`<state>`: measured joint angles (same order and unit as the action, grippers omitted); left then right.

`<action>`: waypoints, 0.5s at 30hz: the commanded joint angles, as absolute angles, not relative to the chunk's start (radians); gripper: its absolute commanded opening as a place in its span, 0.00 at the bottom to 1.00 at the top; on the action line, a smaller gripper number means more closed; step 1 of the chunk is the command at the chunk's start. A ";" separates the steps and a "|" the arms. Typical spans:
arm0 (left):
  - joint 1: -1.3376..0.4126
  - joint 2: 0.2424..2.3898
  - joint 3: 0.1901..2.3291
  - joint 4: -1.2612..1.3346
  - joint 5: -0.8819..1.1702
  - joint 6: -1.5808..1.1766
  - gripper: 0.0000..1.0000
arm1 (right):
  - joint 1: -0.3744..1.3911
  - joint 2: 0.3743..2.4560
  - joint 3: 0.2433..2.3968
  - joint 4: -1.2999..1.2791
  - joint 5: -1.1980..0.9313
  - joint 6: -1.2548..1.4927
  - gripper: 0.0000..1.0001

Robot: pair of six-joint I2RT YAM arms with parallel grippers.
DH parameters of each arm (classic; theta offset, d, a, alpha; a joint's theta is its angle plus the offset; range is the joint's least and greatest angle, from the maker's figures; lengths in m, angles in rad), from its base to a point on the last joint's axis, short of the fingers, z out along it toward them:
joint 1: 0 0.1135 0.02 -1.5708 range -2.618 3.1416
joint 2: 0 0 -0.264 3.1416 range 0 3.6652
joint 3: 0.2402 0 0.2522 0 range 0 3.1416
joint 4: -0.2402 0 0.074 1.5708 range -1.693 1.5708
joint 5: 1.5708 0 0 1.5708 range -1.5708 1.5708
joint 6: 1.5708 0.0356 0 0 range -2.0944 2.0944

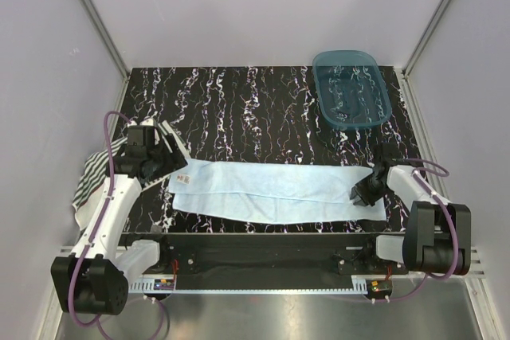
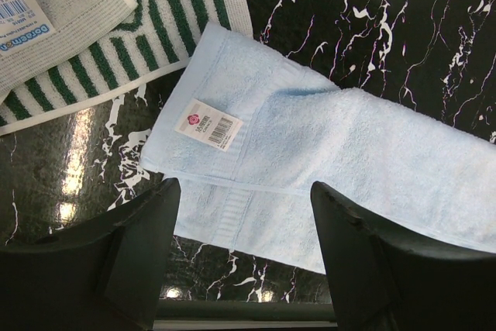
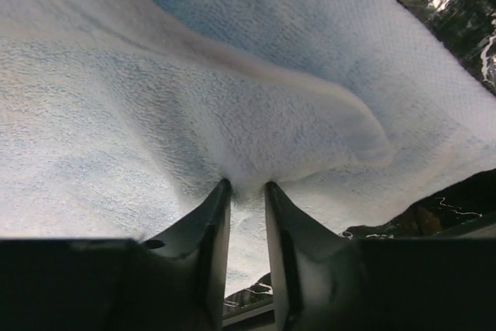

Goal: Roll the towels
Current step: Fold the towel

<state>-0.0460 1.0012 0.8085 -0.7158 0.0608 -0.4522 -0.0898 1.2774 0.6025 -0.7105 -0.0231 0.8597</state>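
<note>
From above, the light blue towel (image 1: 271,189) lies flat along the near side of the table (image 1: 255,101), with the left jaws at one end and the right jaws at the other. The striped towel (image 1: 92,177) hangs over the left edge, and a teal tub (image 1: 351,89) sits far right.

Left wrist: the left jaws stand wide apart and empty above the towel's labelled end.

Right wrist: the right jaws are nearly closed, pinching a pucker of towel.

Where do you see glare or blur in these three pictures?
Left wrist view: bright glare patches on the glossy black marbled table, beside the soft light blue towel, which is sharp. Right wrist view: that towel, pinched by the right tool, fills the frame, slightly blurred toward the top. Top view: even light, pale sheen on the metal strip in front.
</note>
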 commanded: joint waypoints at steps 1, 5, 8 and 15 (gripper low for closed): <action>-0.051 0.991 0.810 -0.695 0.072 -0.439 0.73 | -0.081 1.295 0.610 -0.664 0.018 0.876 0.28; -0.052 0.994 0.810 -0.695 0.068 -0.442 0.73 | -0.081 1.284 0.640 -0.679 0.040 0.865 0.18; -0.052 0.994 0.811 -0.693 0.066 -0.443 0.73 | -0.081 1.304 0.681 -0.681 0.051 0.847 0.19; -0.052 0.989 0.811 -0.695 0.060 -0.443 0.74 | -0.081 1.540 0.908 -0.611 0.048 0.741 0.23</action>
<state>-0.0479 1.0012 0.8085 -0.7166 0.0601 -0.4522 -0.0860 1.4616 0.8089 -0.6811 0.0242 0.8024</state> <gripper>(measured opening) 0.733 0.227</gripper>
